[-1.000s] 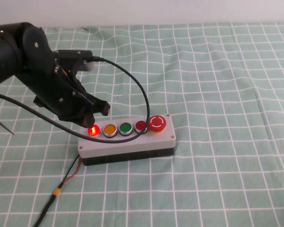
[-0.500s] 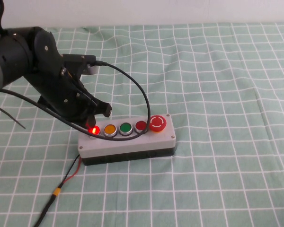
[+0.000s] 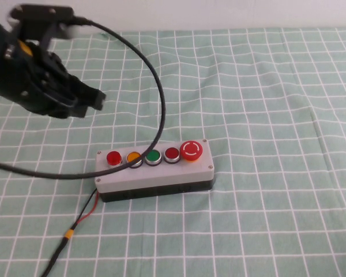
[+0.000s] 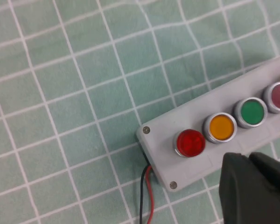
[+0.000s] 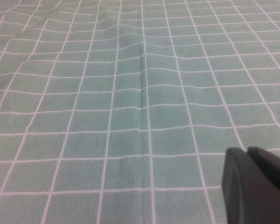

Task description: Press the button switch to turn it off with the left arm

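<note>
Red, but unlit, is how the end button (image 3: 113, 157) looks now, at the left end of the switch box (image 3: 155, 171) that sits a little left of the table's middle, toward the near edge. Beside it run an orange button (image 3: 133, 157), a green one (image 3: 153, 156), a smaller red one (image 3: 172, 153) and a big red stop knob (image 3: 191, 150). With no glow showing, I'd judge the press done and the task all but finished; what's left is only for the arm to draw clear and park, taking care its black cable (image 3: 153, 86), which loops in the air above the box, doesn't drag on anything. The left gripper (image 3: 89, 99) hangs in the air over the left part of the table, well apart from the box and behind it, tilted down toward the cloth (image 3: 265, 86), its fingers pressed together and holding nothing. The right gripper (image 5: 254, 184) shows only in its own wrist view, over bare cloth, also closed up and empty. Red and black wires (image 3: 86, 210) trail from the box toward the near edge.
</note>
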Robot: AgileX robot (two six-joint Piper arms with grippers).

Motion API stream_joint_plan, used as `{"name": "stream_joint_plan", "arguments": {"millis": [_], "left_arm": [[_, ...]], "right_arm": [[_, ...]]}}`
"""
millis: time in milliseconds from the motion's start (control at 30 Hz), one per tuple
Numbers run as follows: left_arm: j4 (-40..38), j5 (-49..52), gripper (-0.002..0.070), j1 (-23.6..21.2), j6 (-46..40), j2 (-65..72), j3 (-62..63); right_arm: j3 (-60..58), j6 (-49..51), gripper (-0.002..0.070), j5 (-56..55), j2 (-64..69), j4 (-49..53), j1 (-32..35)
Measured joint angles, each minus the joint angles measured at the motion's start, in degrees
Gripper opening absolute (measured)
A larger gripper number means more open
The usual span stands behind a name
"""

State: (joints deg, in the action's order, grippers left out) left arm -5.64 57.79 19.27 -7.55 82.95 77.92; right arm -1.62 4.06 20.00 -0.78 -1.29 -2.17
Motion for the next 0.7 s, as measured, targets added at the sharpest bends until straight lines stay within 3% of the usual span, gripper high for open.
{"name": "stream_joint_plan", "arguments": {"millis": [300, 700], "left_arm": [[2.83, 5.51, -0.0002, 0.00, 2.75, -20.99, -2.54], [4.43, 9.45, -0.0002, 0.00, 8.11, -53.13, -19.82]], "right_arm": [[0.00, 0.00, -0.0017, 0.00, 0.00, 0.00, 0.00], [0.00, 0.00, -0.0017, 0.00, 0.00, 0.00, 0.00]]}}
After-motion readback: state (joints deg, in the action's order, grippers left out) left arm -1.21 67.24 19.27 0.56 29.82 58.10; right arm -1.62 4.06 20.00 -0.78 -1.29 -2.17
